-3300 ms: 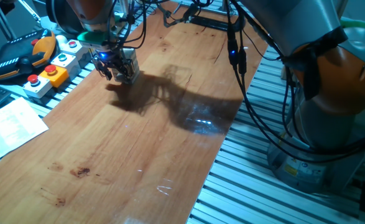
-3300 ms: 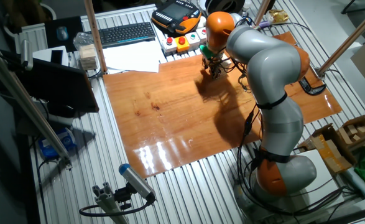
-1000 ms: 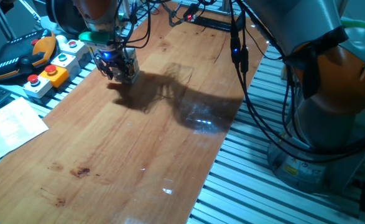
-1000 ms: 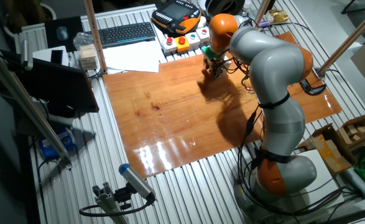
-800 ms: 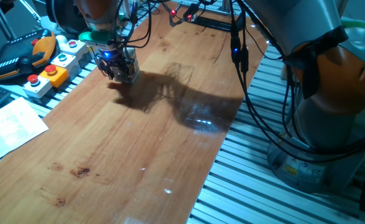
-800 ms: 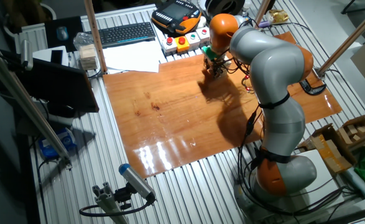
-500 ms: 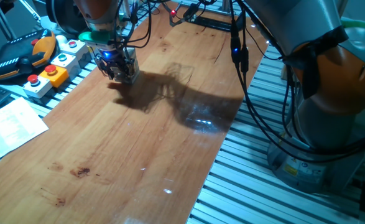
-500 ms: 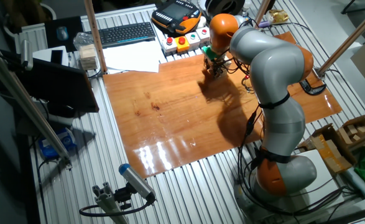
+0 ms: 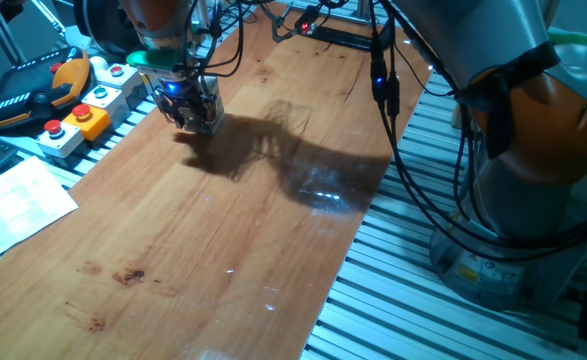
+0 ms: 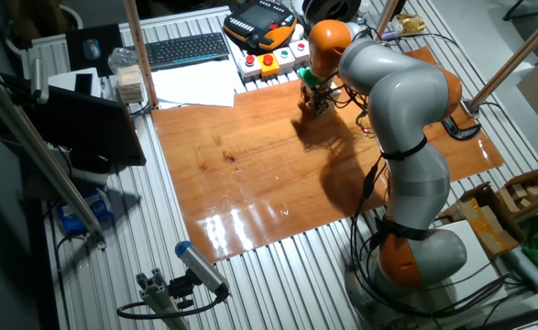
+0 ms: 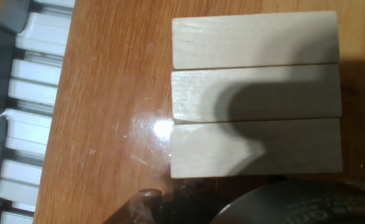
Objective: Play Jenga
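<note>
The Jenga tower (image 11: 255, 93) fills the hand view from above: its top layer is three pale wooden blocks side by side on the wooden table (image 9: 223, 230). In one fixed view the tower (image 9: 211, 108) stands near the table's far left edge, with my gripper (image 9: 180, 116) right beside and over it, pointing down. In the other fixed view the gripper (image 10: 314, 99) hides most of the tower. A dark part of the hand (image 11: 269, 208) shows at the bottom of the hand view. The fingers are not clear enough to tell whether they are open or shut.
Grey button boxes (image 9: 81, 112) and an orange teach pendant (image 9: 28, 92) lie just left of the tower. Paper (image 9: 13, 205) lies at the table's left edge. A keyboard (image 10: 186, 48) and another pale wooden stack (image 10: 131, 84) sit off the board. Cables hang over the far end.
Compared with 3.3 s ago the gripper has shifted slightly toward the tower. Over the last second nothing has visibly moved.
</note>
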`<move>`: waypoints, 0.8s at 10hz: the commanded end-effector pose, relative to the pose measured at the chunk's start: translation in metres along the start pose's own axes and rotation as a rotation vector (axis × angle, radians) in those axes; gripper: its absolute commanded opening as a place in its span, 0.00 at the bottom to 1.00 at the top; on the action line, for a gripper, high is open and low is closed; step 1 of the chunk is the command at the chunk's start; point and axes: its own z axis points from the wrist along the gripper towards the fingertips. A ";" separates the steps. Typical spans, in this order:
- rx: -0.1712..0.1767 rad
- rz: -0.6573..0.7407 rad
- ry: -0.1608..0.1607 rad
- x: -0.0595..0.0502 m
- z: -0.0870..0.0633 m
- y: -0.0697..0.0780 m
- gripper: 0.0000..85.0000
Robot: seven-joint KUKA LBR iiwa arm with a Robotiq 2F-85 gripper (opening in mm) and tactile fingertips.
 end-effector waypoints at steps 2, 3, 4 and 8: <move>0.006 0.000 0.001 0.000 0.000 -0.001 0.64; 0.009 0.000 0.002 0.000 -0.001 -0.001 0.63; 0.012 0.000 0.003 0.000 -0.001 -0.002 0.62; 0.016 0.002 0.005 0.000 -0.001 -0.004 0.62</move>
